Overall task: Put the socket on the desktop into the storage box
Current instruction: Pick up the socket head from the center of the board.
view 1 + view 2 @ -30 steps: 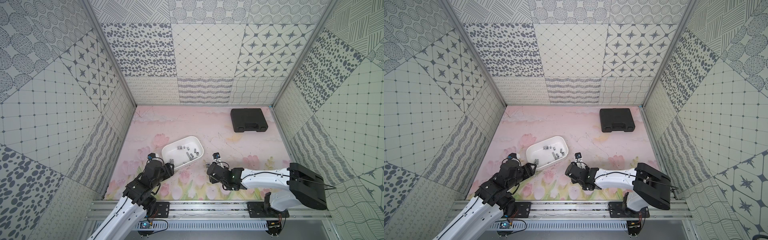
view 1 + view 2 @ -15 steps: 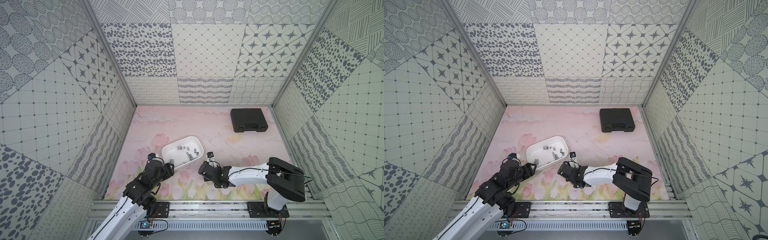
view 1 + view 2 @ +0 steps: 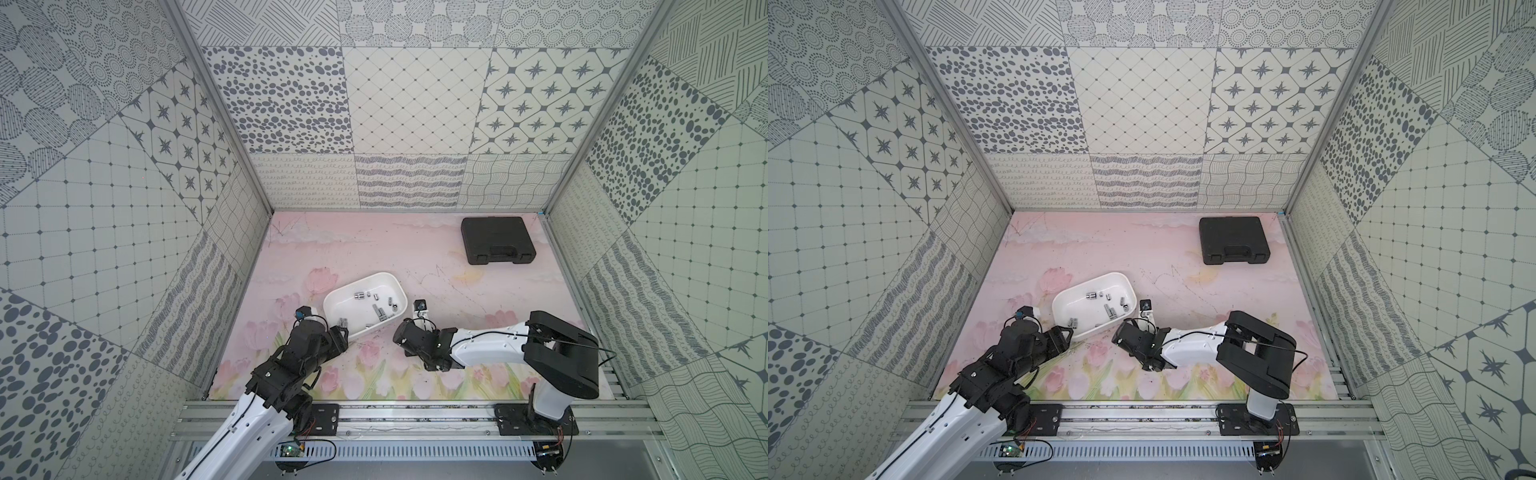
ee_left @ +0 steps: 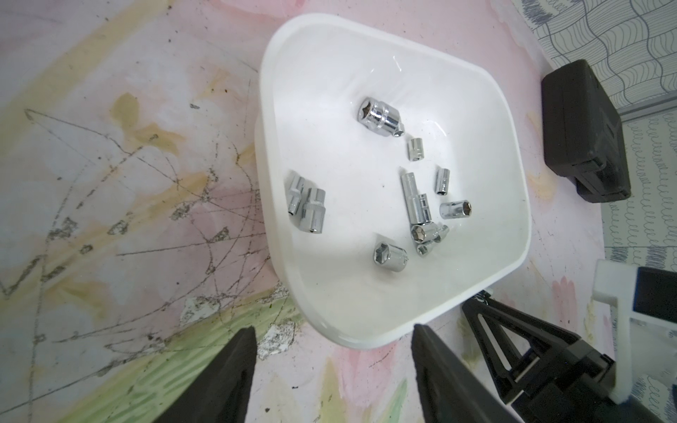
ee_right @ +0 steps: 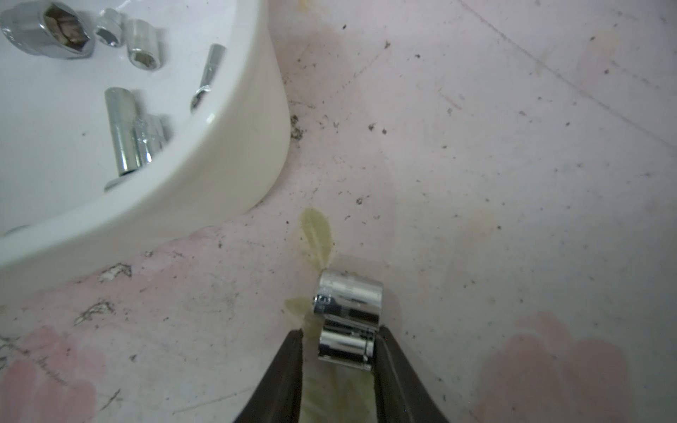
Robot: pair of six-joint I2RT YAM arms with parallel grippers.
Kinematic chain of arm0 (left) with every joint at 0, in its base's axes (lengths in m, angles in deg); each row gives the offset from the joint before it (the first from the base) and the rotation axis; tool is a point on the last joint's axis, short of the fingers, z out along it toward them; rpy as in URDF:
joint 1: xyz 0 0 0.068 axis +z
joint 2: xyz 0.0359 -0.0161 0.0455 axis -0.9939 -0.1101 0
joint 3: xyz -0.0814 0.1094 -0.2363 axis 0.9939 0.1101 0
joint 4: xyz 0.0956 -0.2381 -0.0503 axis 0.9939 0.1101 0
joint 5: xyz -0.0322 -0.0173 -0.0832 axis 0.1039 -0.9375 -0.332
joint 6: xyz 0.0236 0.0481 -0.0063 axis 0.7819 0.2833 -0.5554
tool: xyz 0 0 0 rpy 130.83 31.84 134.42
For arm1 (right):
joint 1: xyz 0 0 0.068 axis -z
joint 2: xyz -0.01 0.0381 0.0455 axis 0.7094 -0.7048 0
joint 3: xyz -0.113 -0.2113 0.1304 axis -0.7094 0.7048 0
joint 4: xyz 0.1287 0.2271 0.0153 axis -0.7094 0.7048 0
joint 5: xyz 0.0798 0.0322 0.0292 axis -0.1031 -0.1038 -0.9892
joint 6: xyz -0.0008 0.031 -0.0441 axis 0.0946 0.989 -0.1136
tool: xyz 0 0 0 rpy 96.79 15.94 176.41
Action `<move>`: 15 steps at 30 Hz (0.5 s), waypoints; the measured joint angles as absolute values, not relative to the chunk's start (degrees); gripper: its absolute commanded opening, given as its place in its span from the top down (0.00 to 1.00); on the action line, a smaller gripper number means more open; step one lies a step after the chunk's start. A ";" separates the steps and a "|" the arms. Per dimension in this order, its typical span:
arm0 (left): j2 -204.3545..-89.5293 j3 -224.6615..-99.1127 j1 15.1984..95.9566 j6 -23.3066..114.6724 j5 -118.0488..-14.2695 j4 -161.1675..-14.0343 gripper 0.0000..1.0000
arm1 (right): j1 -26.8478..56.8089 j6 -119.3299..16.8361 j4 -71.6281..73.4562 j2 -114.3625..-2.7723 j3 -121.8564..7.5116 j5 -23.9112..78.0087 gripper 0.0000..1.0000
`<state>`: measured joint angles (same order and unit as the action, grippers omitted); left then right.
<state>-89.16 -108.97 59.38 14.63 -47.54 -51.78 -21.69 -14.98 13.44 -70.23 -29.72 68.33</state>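
While left gripper [image 4: 332, 331] jaws stand spread at the storage box [image 4: 487, 121] corner, right gripper [image 5: 340, 331] jaws bracket the socket [image 5: 348, 298] on the desk [image 5: 513, 183] just beside that box, one touching, one narrowly clear.

Shows the storage box [image 3: 1073, 309] lying askew on the desktop [image 3: 1142, 249], with a scatter of small chrome sockets [image 3: 1091, 296] inside. Puts the left gripper [image 3: 1066, 332] at the box's near left corner and the right gripper [image 3: 1119, 335] low over the desktop, just beside the box's near right side. Leaves a closed black tool case [image 3: 1233, 240] well apart, toward the far right corner.
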 measured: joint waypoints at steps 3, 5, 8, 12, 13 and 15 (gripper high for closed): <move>-88.99 -108.97 59.38 14.63 -47.54 -51.78 0.28 | -21.67 -14.90 14.29 -70.87 -30.55 68.65 0.68; -88.92 -108.97 59.38 14.63 -47.54 -51.78 0.28 | -21.64 -14.74 14.66 -70.98 -30.79 68.83 0.69; -88.83 -108.97 59.38 14.63 -47.54 -51.78 0.28 | -21.64 -14.24 15.19 -70.98 -31.01 69.16 0.69; -88.83 -108.97 59.38 14.63 -47.54 -51.78 0.28 | -21.64 -13.65 16.69 -71.00 -31.42 69.35 0.69; -88.83 -108.97 59.38 14.63 -47.54 -51.78 0.28 | -21.64 -13.54 17.00 -71.02 -31.51 69.42 0.69; -88.83 -108.97 59.38 14.63 -47.54 -51.78 0.28 | -21.64 -13.48 17.55 -71.22 -31.79 69.61 0.69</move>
